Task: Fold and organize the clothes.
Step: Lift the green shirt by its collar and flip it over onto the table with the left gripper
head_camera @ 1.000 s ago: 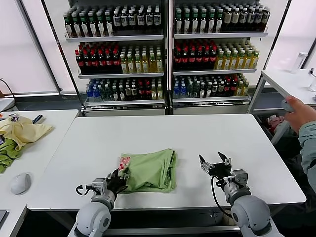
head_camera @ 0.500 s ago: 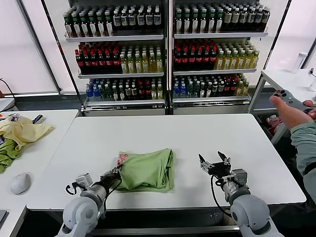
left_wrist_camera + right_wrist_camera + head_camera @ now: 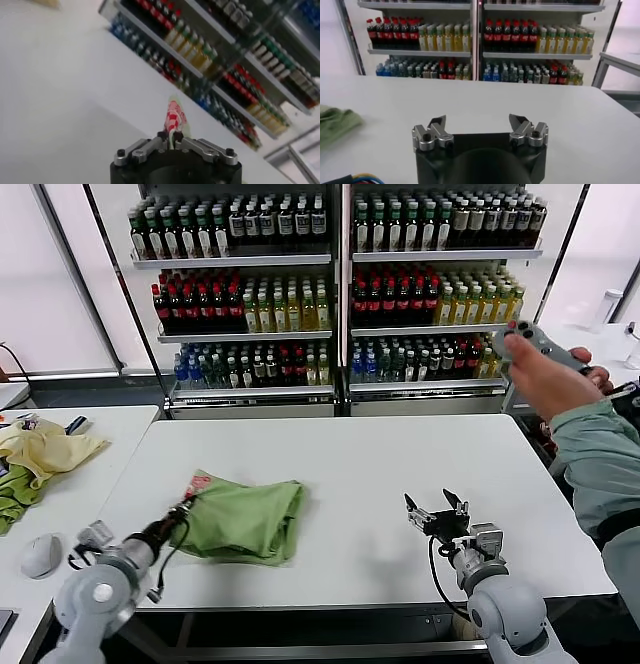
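The clothes are one folded sage-green shirt (image 3: 245, 519) lying on the white table (image 3: 350, 454), left of centre in the head view. Its corner with the red-and-white printed patch (image 3: 197, 482) points toward the table's left edge. My left gripper (image 3: 185, 511) is shut on that corner; in the left wrist view the patch (image 3: 173, 118) sticks up from between the pinched fingers (image 3: 170, 138). My right gripper (image 3: 438, 512) hovers open over the table's front right with nothing between its fingers (image 3: 479, 125). A bit of the green shirt (image 3: 335, 125) shows far off in the right wrist view.
A second table on the left holds a pale yellow cloth (image 3: 40, 446), a darker green cloth (image 3: 12, 494) and a white mouse (image 3: 40, 554). A person's arm (image 3: 590, 444) holding a controller (image 3: 532, 342) reaches in at the right. Drink shelves (image 3: 335, 284) stand behind the table.
My left gripper closed on the shirt's patch corner and dragged the shirt leftward across the table. The right arm stayed put. The person's hand with the controller rose and moved left.
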`<move>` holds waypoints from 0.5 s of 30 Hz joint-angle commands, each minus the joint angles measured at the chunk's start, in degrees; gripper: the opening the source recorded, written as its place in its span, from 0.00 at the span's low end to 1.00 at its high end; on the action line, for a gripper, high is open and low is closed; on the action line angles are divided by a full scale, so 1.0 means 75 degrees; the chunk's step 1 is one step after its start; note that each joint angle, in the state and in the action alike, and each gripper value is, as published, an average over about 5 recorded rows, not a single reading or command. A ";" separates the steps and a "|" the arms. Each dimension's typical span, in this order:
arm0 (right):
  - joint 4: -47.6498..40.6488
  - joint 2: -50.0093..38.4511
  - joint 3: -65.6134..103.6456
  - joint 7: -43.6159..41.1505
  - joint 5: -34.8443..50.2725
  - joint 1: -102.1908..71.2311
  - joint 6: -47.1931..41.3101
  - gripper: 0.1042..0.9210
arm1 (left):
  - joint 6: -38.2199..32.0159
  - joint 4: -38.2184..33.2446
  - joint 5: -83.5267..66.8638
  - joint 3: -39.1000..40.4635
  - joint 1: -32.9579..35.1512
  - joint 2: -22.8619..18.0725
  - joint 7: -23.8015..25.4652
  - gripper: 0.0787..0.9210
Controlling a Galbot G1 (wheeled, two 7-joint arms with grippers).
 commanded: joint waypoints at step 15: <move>0.0300 -0.0173 0.0205 -0.0018 0.0173 -0.0106 0.0055 0.88 | -0.0019 -0.1820 0.3295 0.2489 -0.0972 -0.0874 -0.0542 0.05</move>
